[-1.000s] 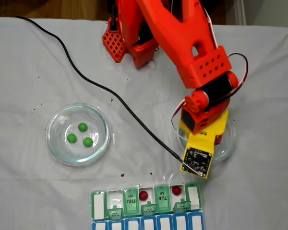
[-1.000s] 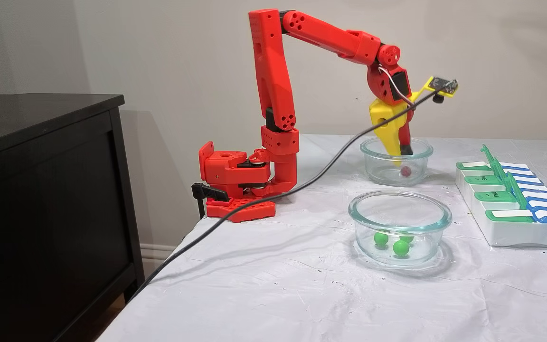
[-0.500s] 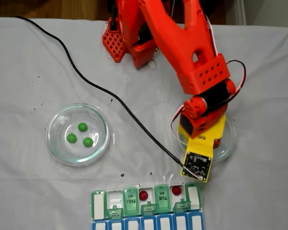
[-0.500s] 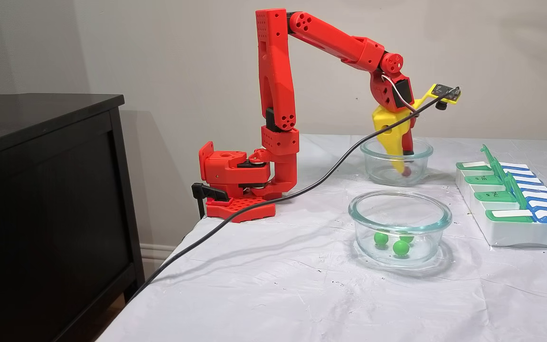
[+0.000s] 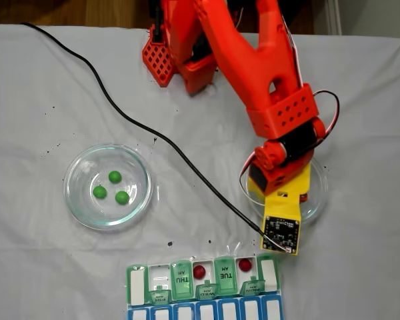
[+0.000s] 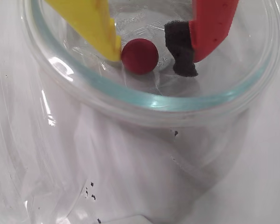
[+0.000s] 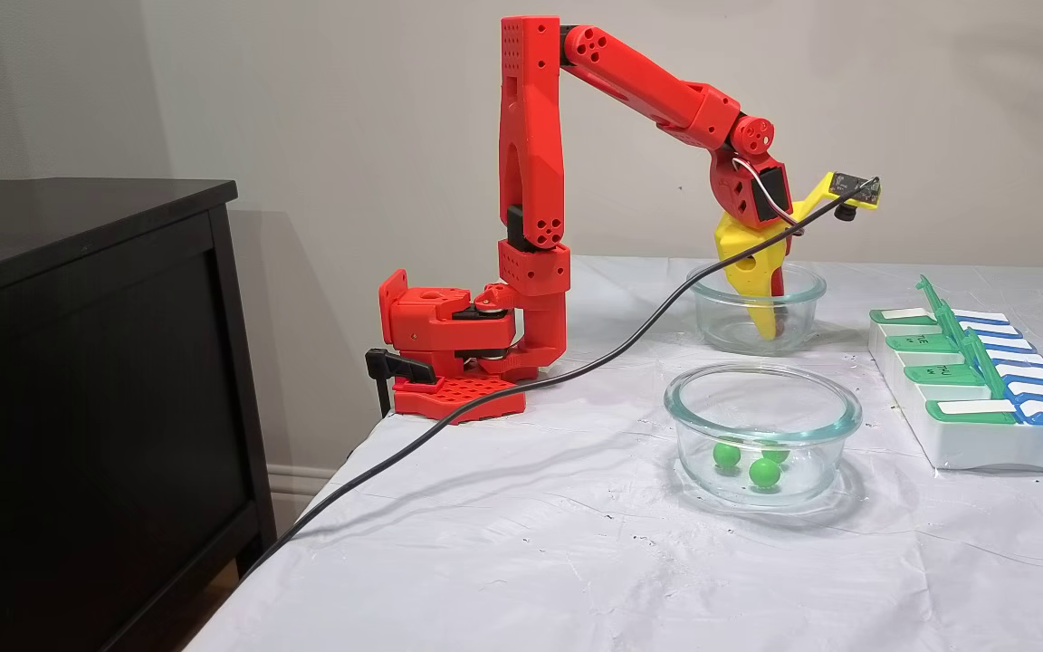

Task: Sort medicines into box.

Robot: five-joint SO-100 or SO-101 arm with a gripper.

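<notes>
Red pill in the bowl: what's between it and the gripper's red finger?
Bare glass. In the wrist view the red pill touches the yellow finger; a gap separates it from the red finger.

Wall: plain, pale beige
Cabinet: dark, at the side view's left
Worktop: covered in wrinkled white sheet
Floor: wood, beyond the worktop's far edge

Three bright green pills lay clustered in a clear bowl toward the counter's left side in the overhead fixed view. One dark red pill sat on the floor of another bowl, touching a yellow finger. Two red pills rested in open compartments of the green-lidded pill box at the counter's near edge.
</notes>
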